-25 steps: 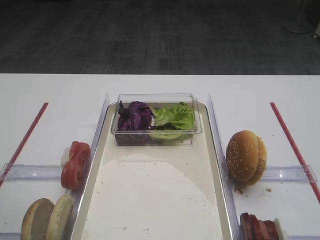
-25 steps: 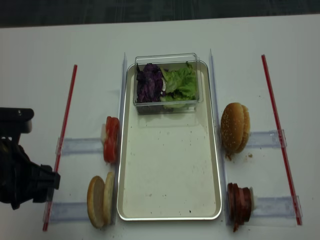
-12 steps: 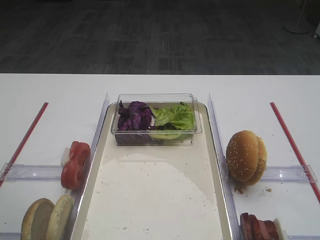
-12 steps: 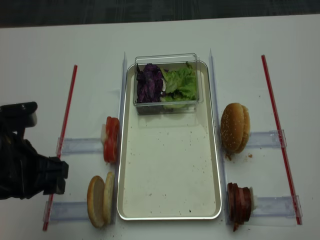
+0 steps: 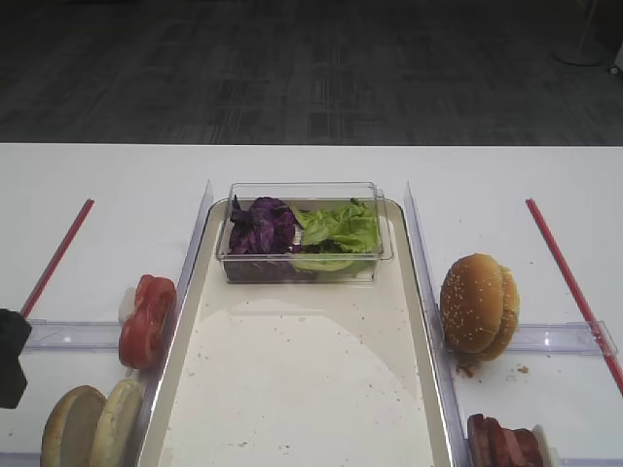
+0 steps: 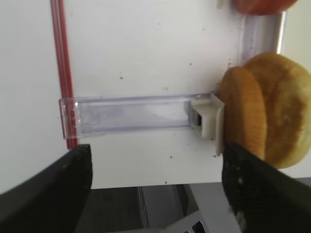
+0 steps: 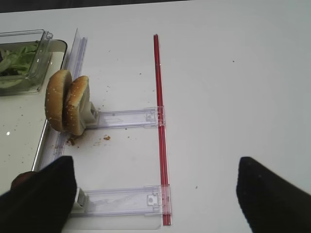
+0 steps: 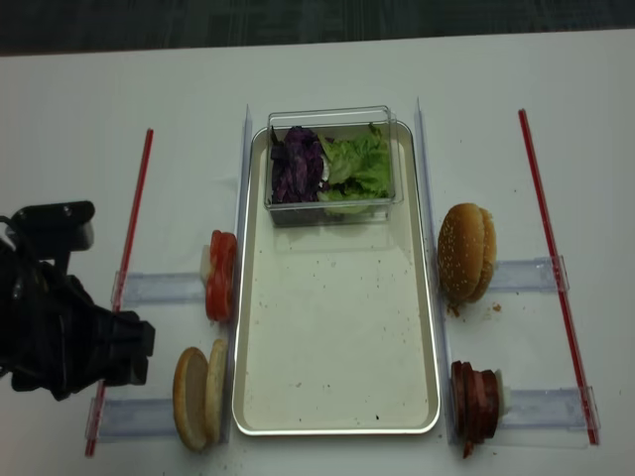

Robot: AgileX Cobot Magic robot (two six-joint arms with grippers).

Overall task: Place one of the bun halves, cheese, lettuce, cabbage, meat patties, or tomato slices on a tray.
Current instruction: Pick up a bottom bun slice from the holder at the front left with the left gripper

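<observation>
A white counter [image 8: 327, 69] holds a long silver-rimmed tray [image 8: 433, 327] at centre, its floor bare apart from crumbs and a clear plastic box [image 8: 331, 114] at its 12 o'clock end holding purple cabbage [image 8: 296, 164] and green lettuce [image 8: 357, 164]. At the tray's 9 o'clock stand the tomato slices [image 8: 221, 276]; at 7 o'clock the bun halves [image 8: 198, 397] stand on edge; at 5 o'clock the meat patties [image 8: 474, 405]. The left hand [image 8: 124, 349] hangs just at 9 o'clock of the bun halves, fingers spread wide and empty. The right hand [image 7: 146, 194] also shows parted, empty fingers near the patties. This looks like the approach step: the left hand next needs to straddle one bun half and close.
</observation>
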